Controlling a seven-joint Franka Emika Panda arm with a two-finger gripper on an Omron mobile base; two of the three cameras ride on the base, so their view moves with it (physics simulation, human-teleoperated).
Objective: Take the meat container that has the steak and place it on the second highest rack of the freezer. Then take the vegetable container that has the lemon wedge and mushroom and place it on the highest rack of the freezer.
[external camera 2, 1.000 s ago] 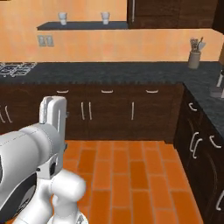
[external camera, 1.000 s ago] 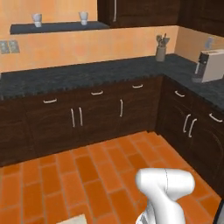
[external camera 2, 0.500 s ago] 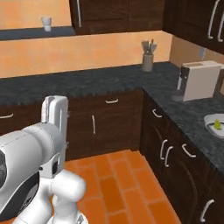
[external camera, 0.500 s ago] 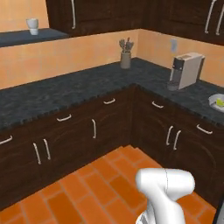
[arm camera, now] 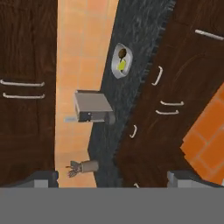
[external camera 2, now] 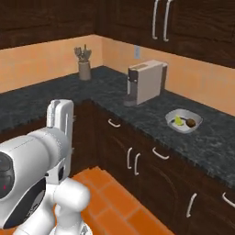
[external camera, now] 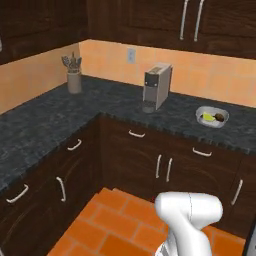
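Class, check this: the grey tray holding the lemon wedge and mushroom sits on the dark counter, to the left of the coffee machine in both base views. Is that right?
Not quite. The vegetable container, with the lemon wedge and mushroom, sits on the counter to the right of the coffee machine, as both base views show.

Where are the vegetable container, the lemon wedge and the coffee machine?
vegetable container [external camera: 223, 114]: left base view, right rim.
lemon wedge [external camera 2: 177, 121]: right base view, yellow middle.
coffee machine [external camera 2: 149, 81]: right base view, side panel.
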